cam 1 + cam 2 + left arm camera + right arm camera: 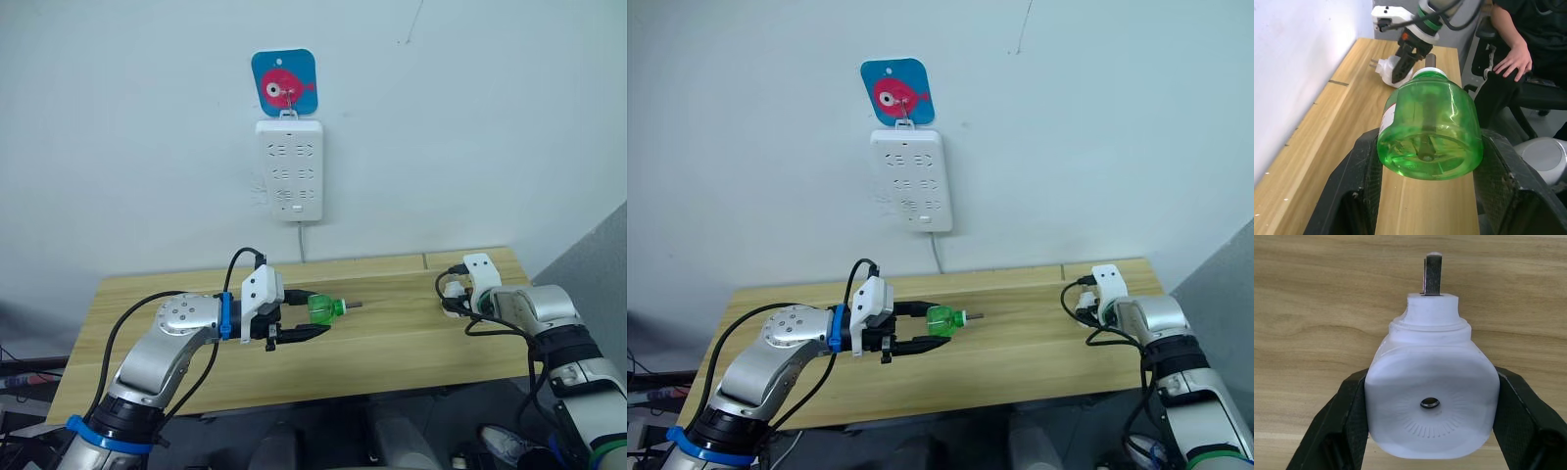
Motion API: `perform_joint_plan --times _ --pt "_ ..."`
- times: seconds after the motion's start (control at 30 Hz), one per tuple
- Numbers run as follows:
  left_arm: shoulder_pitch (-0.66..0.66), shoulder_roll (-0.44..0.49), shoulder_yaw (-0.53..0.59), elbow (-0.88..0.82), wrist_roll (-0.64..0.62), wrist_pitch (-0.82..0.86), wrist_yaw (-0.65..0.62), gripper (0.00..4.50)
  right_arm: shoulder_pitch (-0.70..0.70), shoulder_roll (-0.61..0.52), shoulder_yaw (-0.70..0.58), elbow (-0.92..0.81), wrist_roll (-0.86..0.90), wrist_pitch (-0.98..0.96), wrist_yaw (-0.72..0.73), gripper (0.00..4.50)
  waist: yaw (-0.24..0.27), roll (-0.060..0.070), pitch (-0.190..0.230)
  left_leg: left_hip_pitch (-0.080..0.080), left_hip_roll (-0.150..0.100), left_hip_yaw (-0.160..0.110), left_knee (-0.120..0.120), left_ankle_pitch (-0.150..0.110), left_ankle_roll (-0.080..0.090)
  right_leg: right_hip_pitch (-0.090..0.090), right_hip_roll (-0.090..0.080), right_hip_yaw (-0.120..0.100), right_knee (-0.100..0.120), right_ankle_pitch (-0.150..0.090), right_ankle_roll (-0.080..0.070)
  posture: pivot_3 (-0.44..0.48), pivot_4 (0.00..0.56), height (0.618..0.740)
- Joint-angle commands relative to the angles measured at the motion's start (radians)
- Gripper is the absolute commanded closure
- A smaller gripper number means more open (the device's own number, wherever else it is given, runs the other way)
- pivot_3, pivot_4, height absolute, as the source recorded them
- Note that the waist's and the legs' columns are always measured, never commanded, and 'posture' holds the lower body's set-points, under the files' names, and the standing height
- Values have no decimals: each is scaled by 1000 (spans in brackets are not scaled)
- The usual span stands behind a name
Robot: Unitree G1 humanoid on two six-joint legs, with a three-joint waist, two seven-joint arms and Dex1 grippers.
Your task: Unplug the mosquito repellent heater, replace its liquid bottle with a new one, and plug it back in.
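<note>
A green liquid bottle [1430, 127] with a white neck and dark wick lies sideways between the fingers of my left gripper [315, 313], which is shut on it well above the wooden table [392, 343], left of centre. At the table's right end my right gripper [451, 297] is opening around the mosquito repellent heater [1432, 401], a rounded white body with a round vent hole facing the wrist camera and a metal prong [1433, 274] pointing away over the wood. The heater [1388, 68] is apart from the bottle, and the bottle's wick end points toward it.
A tall white power strip [289, 181] hangs on the wall above the table's back edge, under a blue card with a pink fish [284, 86], its cord running down behind the table. A person's hand [1518, 56] rests on their knee beyond the table's right end.
</note>
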Motion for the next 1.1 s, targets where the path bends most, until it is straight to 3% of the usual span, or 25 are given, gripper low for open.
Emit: perform_joint_plan --times 0.03,0.1,0.27,0.53,0.67,0.8,0.87,1.0,1.1 --pt "-11 -8 7 -24 2 -24 7 2214 -9 16 -61 9 -14 18 15 537 0 0 1 0 0 0 0 0 0 0 0 0 0 0 0 -70 196 740" --pt "-13 -11 6 -18 5 -27 6 2214 -3 15 -85 -24 -14 33 20 0 0 2 2 0 0 1 0 0 0 0 0 1 0 0 0 -79 192 740" --pt "-16 -19 5 -2 10 -35 3 2214 79 -29 -161 -258 13 128 29 0 1 3 3 0 0 0 0 0 0 -1 0 0 0 0 0 -95 187 740" --pt "-20 -69 45 21 -35 4 48 2214 347 -134 -371 -906 166 356 107 0 0 4 3 -1 0 -2 -1 0 0 0 -1 -2 0 0 0 -124 174 740" --pt "-20 -129 68 -5 -94 60 102 2214 388 -27 -550 -1169 426 461 198 0 -9 3 4 -1 1 0 -1 0 0 0 2 0 -1 -3 5 -144 166 740" --pt "-31 -204 76 -42 -150 109 173 2214 393 192 -661 -1272 628 408 112 0 -11 2 3 1 2 0 0 0 -1 1 5 0 0 -3 5 -170 154 740" --pt "-41 -241 80 -55 -157 117 215 2214 413 265 -654 -1314 647 346 64 0 -15 2 3 0 2 0 0 0 -1 1 4 1 0 -3 5 -182 150 740" --pt "-58 -285 75 -64 -153 114 259 2214 432 392 -617 -1267 923 273 -148 0 -25 1 2 0 0 1 1 0 -1 1 4 2 0 -2 3 -202 141 740" --pt "-62 -291 57 -72 -148 103 254 2214 428 435 -541 -1235 1029 186 -280 0 -36 1 2 0 0 1 0 0 -1 0 2 2 0 0 1 -202 141 740"
